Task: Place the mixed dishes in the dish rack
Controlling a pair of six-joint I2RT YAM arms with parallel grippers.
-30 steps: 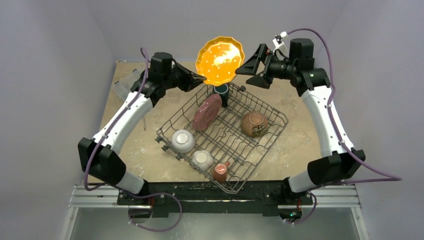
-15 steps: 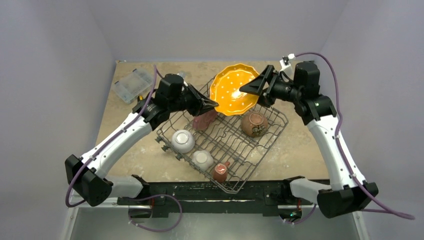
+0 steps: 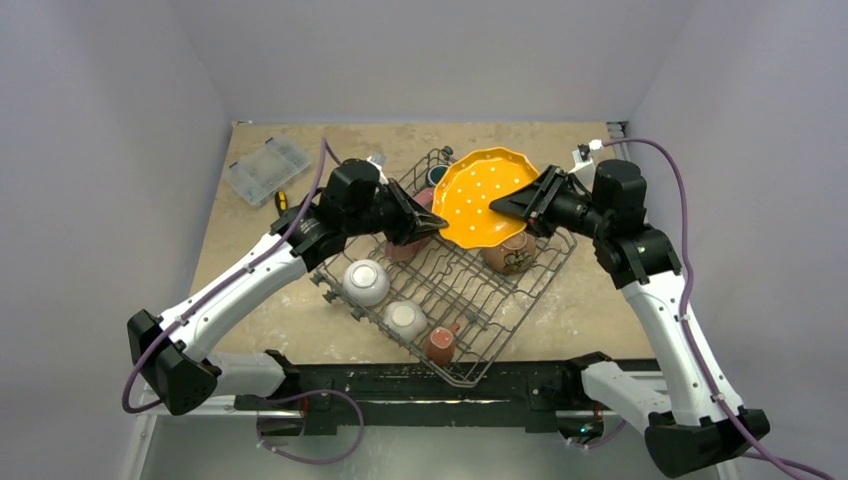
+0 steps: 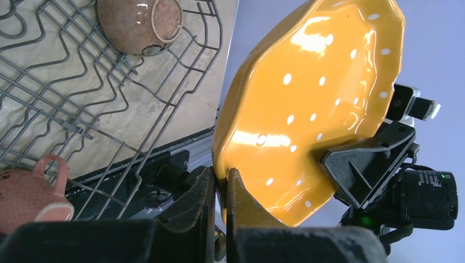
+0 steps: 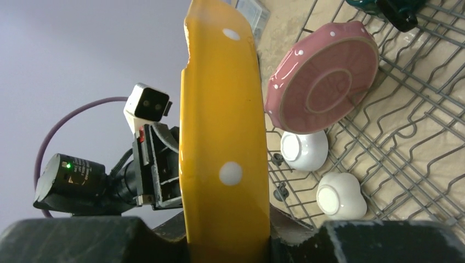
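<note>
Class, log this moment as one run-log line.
step: loading yellow plate | left gripper: shut on plate rim | right gripper: shut on opposite rim | plate: held over dish rack, not yet slotted

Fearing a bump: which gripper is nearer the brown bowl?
Right. The right gripper is just beyond the brown bowl; the left gripper is farther off, to its left.

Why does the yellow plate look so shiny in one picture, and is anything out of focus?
Left wrist view: white glare patches on the glossy yellow plate; the left claw at the bottom is dark and soft. Right wrist view: plate edge-on, evenly lit, no glare; the right claw is blurred. Top view: sharp, soft even light.
</note>
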